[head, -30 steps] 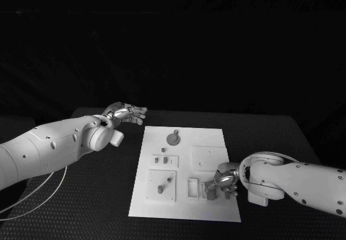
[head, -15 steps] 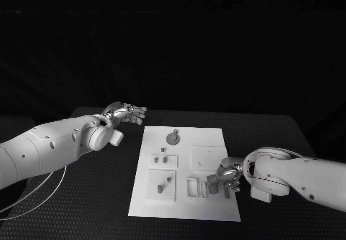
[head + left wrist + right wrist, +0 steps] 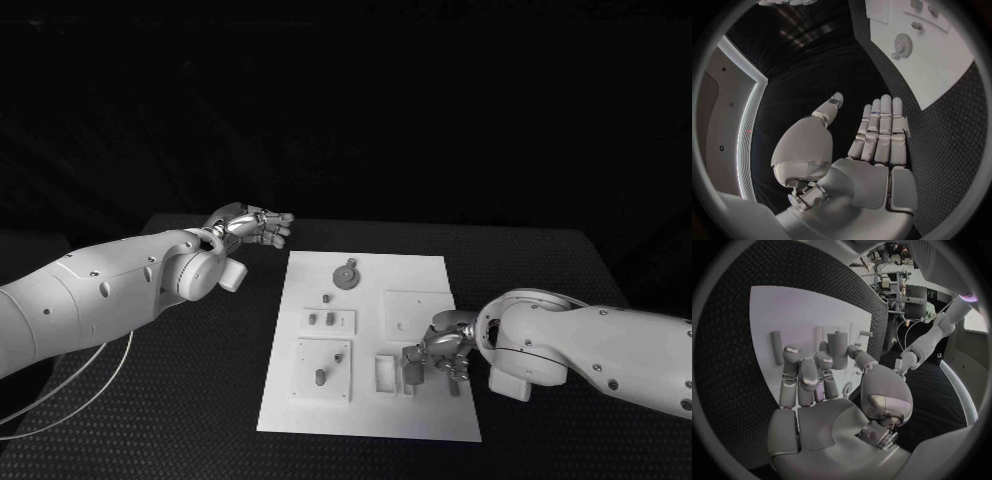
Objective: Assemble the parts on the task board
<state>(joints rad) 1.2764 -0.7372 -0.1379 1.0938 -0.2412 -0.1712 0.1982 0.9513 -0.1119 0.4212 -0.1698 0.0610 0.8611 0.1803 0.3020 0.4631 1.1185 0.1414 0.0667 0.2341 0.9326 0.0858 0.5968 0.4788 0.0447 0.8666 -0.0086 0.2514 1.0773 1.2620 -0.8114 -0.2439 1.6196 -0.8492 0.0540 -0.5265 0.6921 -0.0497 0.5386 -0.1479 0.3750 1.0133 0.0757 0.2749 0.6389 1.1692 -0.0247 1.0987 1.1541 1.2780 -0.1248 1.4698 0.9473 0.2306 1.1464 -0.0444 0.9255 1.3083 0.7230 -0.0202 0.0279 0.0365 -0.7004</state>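
Now, by labels:
Peg (image 3: pixel 837 350): short grey cylinder, level over the near right part of the board, pinched in right fingers.
Board (image 3: pixel 418 275): white plate, middle of black table (image 3: pixel 548 260).
Right hand (image 3: pixel 437 352): fingers clamped on peg.
Left hand (image 3: pixel 257 226): off the board's far left corner, fingers straight and together, holding nothing.

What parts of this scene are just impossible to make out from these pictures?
- Head view: the right hand covers part of the task board, hiding what lies beneath.
- Right wrist view: whether the fingers actually grip the cylindrical part is unclear.
- Head view: fine details of the small parts are too tiny to identify.
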